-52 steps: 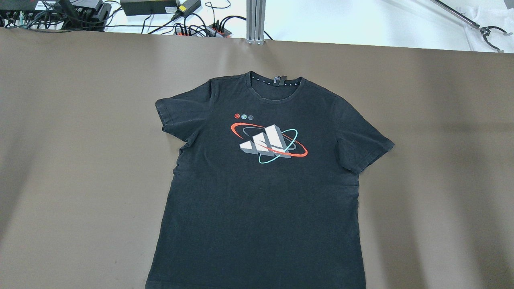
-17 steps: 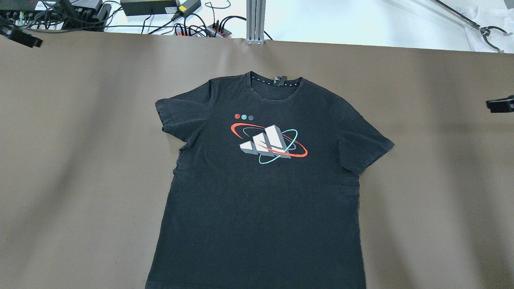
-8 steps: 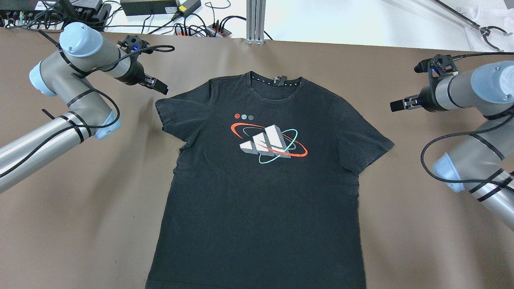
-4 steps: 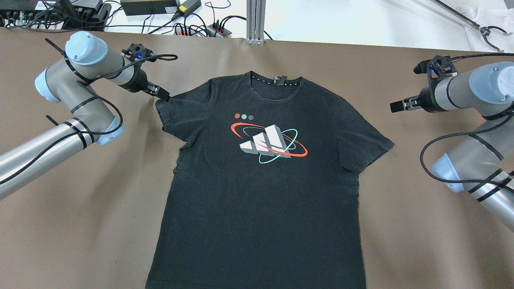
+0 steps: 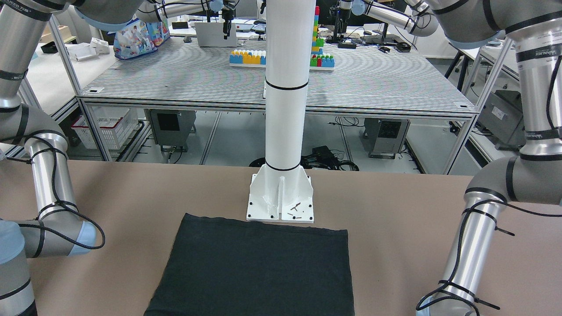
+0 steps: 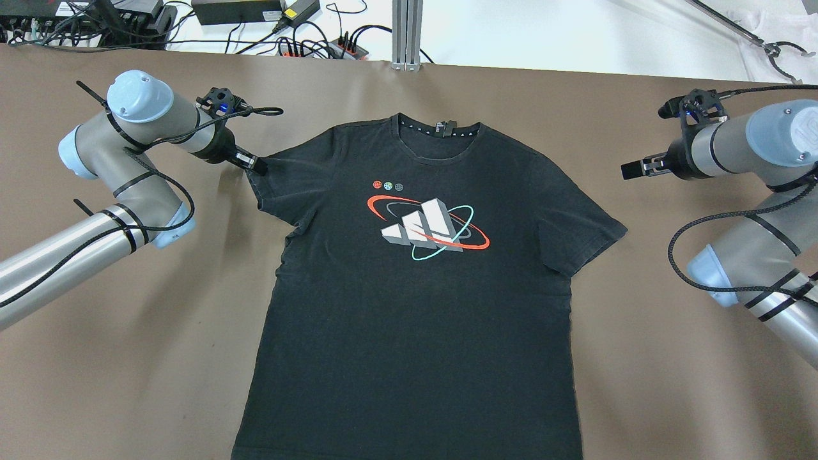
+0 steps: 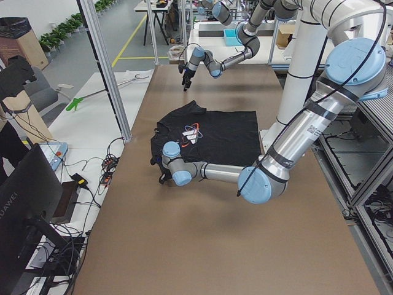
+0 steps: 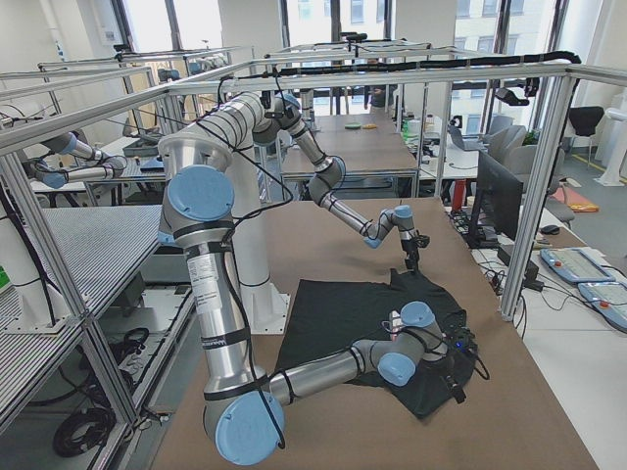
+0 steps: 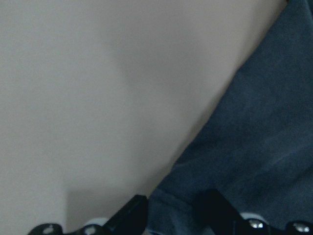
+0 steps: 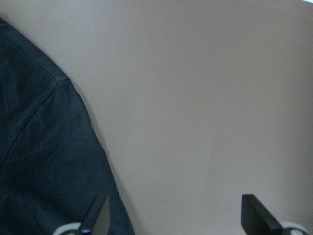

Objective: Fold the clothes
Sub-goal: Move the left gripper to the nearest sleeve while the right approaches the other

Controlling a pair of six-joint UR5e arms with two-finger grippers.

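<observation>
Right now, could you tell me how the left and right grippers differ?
The left gripper is at the sleeve edge of the T-shirt, fingers straddling the hem; the right gripper hangs over bare table, apart from it. The left's fingers stand closer together than the right's. The left is closing; the right is open.

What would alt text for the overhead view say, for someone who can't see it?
A black T-shirt lies flat, print up, on a brown table. The left gripper sits at the edge of one sleeve at the view's left; the right gripper hovers apart from the shirt at the view's right.
</observation>
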